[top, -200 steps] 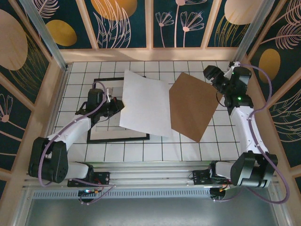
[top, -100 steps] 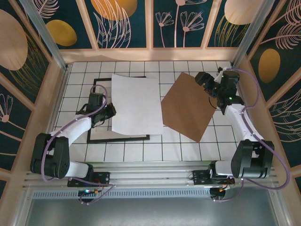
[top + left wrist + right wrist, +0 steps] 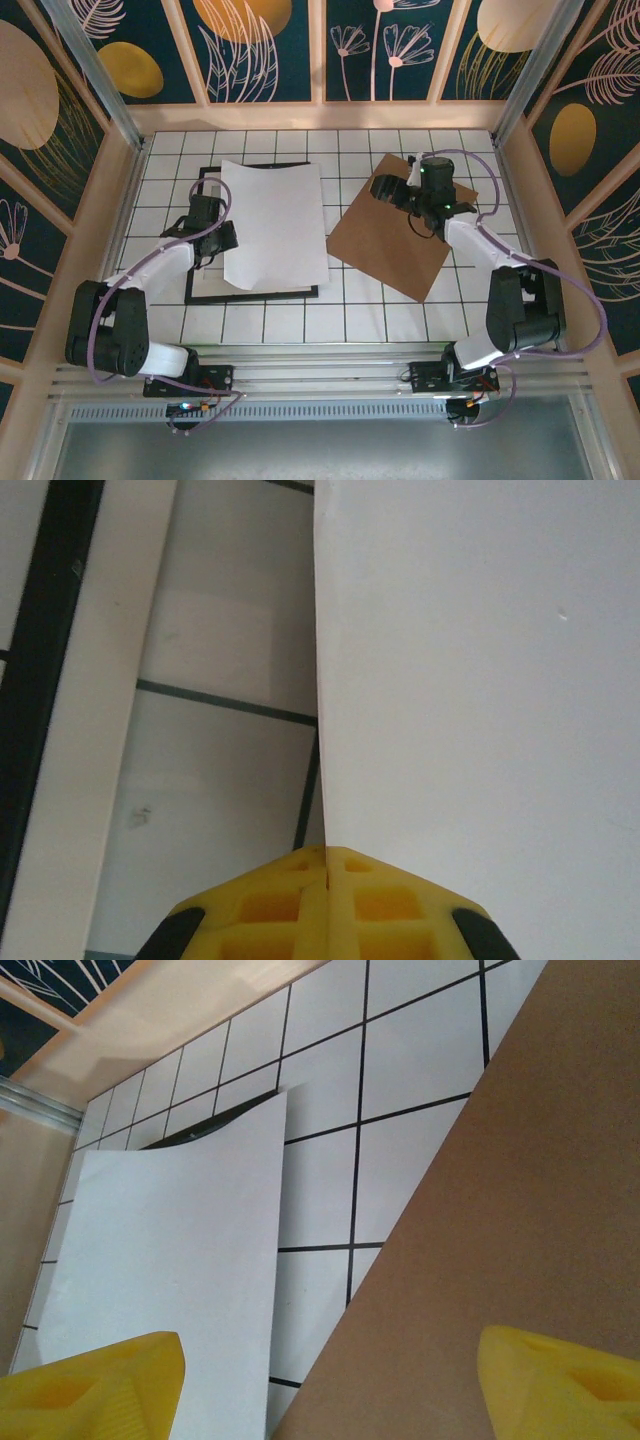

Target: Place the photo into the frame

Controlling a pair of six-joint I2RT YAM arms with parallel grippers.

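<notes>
left hand [image 3: 328, 885] pinches photo [image 3: 470, 680]; right hand [image 3: 392, 192] spread wide

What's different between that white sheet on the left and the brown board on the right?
The white sheet bends slightly; the brown board looks flat. The sheet is pinched at its edge by the shut left gripper, over the black frame; the board lies on the tiles ungripped, with the open right gripper above it. The sheet sits nearly square to the tiles; the board is turned cornerwise. Both are large plain rectangles.
</notes>
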